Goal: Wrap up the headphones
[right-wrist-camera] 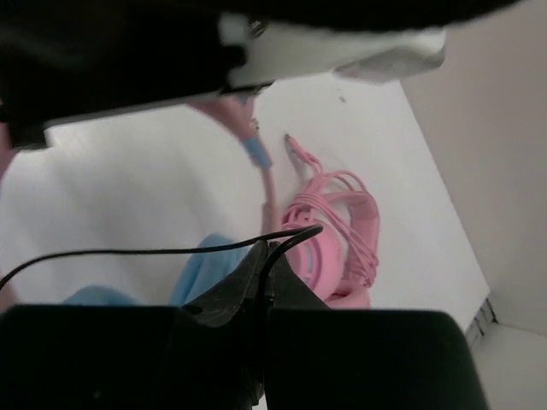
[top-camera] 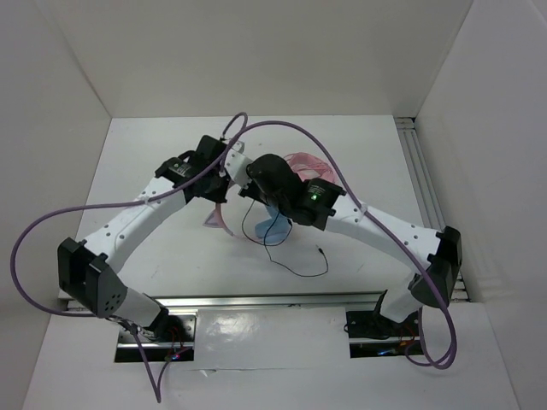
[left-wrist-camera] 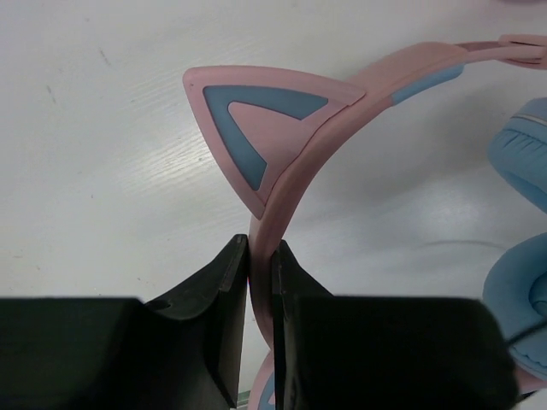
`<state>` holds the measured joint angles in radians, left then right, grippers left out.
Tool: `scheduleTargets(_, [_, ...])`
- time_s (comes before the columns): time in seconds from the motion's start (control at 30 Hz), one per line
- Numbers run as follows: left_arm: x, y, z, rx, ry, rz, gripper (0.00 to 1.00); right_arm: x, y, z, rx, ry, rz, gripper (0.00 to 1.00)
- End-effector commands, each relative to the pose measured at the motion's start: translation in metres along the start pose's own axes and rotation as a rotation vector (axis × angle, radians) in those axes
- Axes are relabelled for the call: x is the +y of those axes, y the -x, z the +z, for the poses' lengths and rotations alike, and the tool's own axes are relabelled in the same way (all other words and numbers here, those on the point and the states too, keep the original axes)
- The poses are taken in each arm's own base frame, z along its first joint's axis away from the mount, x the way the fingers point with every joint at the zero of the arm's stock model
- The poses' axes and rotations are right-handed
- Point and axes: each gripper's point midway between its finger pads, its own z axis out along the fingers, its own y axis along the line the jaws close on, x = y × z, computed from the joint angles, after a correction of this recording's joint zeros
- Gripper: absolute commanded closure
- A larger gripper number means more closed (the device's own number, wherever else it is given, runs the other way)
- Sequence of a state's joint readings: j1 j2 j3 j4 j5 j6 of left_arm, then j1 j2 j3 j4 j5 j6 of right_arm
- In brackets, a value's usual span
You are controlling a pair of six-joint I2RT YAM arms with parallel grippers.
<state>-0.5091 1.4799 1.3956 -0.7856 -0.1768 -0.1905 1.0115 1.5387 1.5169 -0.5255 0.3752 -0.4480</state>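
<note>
Left wrist view: the left gripper (left-wrist-camera: 259, 256) is squeezed tight on the thin pink headband (left-wrist-camera: 402, 73) of the headphones (left-wrist-camera: 295, 196), just below a pink and blue cat ear (left-wrist-camera: 256, 120). The blue ear cups (left-wrist-camera: 523, 154) sit to the right, over the white table (left-wrist-camera: 102, 171). In the top view, the headphones are in the middle, between the two arms. In the right wrist view, the right gripper (right-wrist-camera: 263, 260) pinches the thin black cable (right-wrist-camera: 128, 252). Behind it, the all-pink headphones (right-wrist-camera: 338, 231) lie on the table near the wall (right-wrist-camera: 496, 128).

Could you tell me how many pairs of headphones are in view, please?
2. The cat-ear headphones are at the centre, headband in the left gripper, black cable in the right gripper. The all-pink headphones lie on the table beyond them. Others could be hidden.
</note>
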Motion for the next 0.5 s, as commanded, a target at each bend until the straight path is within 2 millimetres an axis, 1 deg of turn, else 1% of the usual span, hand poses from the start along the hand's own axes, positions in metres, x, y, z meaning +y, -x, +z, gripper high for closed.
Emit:
scheduleTargets(0.0, [-0.036,0.007,-0.031,-0.096,-0.134,0.125,1.0,-0.042,0.007,-0.019,-0.042,-0.174,0.016,1.0])
scheduleTargets(0.03, [-0.043,0.002,-0.03,-0.084,-0.152,0.14,1.0,-0.047,0.014,-0.022,-0.07,-0.188,0.031,1.0])
scheduleTargets(0.1, [-0.056,-0.003,-0.036,-0.084,-0.179,0.198,1.0,-0.049,0.005,-0.02,-0.04,-0.22,0.009,1.0])
scheduleTargets(0.13, [-0.056,-0.006,-0.04,-0.081,-0.165,0.209,1.0,-0.053,0.006,-0.021,-0.044,-0.242,0.017,1.0])
scheduleTargets(0.17, [-0.056,-0.01,-0.039,-0.079,-0.131,0.231,1.0,-0.055,0.004,-0.021,-0.037,-0.259,0.009,1.0])
scheduleTargets(0.23, [-0.053,-0.01,-0.046,-0.103,-0.104,0.241,1.0,-0.063,0.0,-0.026,-0.028,-0.303,-0.005,1.0])
scheduleTargets(0.27, [-0.046,-0.01,-0.049,-0.115,-0.072,0.238,1.0,-0.066,0.0,-0.025,-0.033,-0.323,-0.005,1.0])
scheduleTargets(0.3, [-0.045,-0.011,-0.052,-0.12,-0.061,0.243,1.0,-0.071,-0.008,-0.026,-0.008,-0.349,-0.022,1.0])
scheduleTargets(0.33, [-0.042,-0.009,-0.056,-0.132,-0.049,0.24,1.0,-0.077,-0.01,-0.027,-0.002,-0.37,-0.013,1.0])
scheduleTargets(0.37, [-0.038,-0.006,-0.065,-0.164,-0.041,0.23,1.0,-0.081,-0.013,-0.029,-0.002,-0.381,-0.015,1.0])
scheduleTargets(0.43, [-0.04,-0.007,-0.077,-0.193,-0.082,0.244,1.0,-0.084,-0.015,-0.026,-0.006,-0.369,-0.011,1.0])
scheduleTargets(0.47, [-0.043,-0.006,-0.083,-0.211,-0.108,0.251,1.0,-0.089,-0.015,-0.029,-0.014,-0.372,-0.002,1.0])
